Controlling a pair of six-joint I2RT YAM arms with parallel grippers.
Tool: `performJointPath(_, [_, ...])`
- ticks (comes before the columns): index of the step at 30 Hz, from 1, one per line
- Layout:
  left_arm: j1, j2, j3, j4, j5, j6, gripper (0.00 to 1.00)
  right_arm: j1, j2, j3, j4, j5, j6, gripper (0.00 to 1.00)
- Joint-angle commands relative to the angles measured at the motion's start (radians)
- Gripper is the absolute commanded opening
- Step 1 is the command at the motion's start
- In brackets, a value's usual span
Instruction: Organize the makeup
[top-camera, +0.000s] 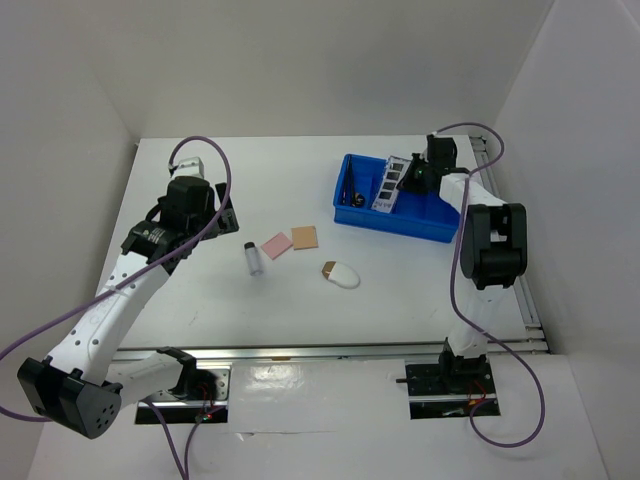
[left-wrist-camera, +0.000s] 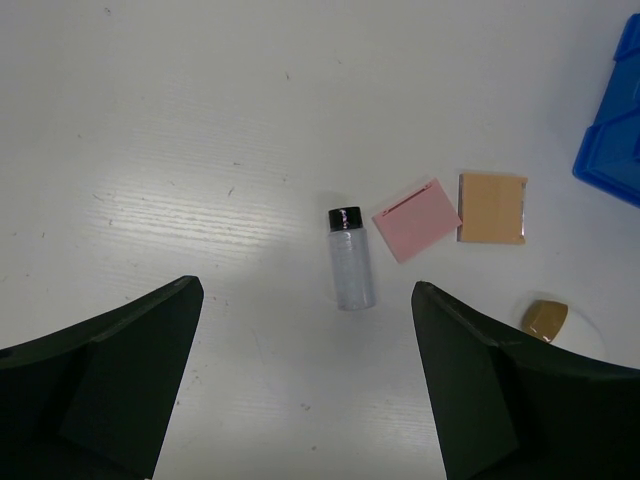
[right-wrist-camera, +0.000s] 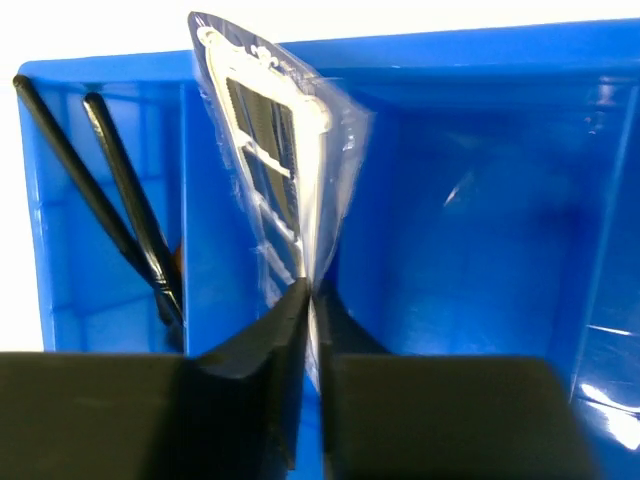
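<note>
Left wrist view: my left gripper (left-wrist-camera: 307, 300) hangs wide open and empty above the table (left-wrist-camera: 150, 120). The clear vial (left-wrist-camera: 351, 258) lies on its side just ahead of the gap between the jaws. Its long axis runs away from the gripper, black cap at the far end, so I judge the fingers would close across the narrow body after a short forward reach and descent. The pink pad (left-wrist-camera: 416, 219) sits just right of the vial's cap end, with the tan pad (left-wrist-camera: 492, 208) and the sponge (left-wrist-camera: 545, 320) further right. All but the sponge are nearer the left arm. Right wrist view: my right gripper (right-wrist-camera: 312, 295) is pinched on the lower edge of the eyeshadow palette (right-wrist-camera: 275, 140). The palette stands tilted inside the blue tray (right-wrist-camera: 470, 200), in the compartment beside the two brushes (right-wrist-camera: 110, 190).
</note>
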Motion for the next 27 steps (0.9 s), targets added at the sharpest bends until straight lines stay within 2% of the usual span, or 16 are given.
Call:
performJointPath(1, [-0.003,0.0,0.043,0.01,-0.001,0.012,1.0,0.007,-0.047,0.042,0.059,-0.013,0.004,0.07])
performJointPath(2, [-0.003,0.0,0.043,0.01,-0.001,0.012,1.0,0.007,-0.059,0.053,0.05,-0.013,-0.008,0.0])
performJointPath(12, [-0.003,0.0,0.053,0.019,0.008,0.012,1.0,0.016,-0.068,0.192,-0.117,-0.025,-0.074,0.0])
performJointPath(19, [-0.003,0.0,0.043,0.019,0.008,0.012,1.0,0.045,0.105,0.451,-0.393,-0.047,-0.147,0.0])
performJointPath(27, [-0.003,0.0,0.043,0.019,0.008,0.012,1.0,0.085,0.265,0.607,-0.567,-0.073,-0.189,0.0])
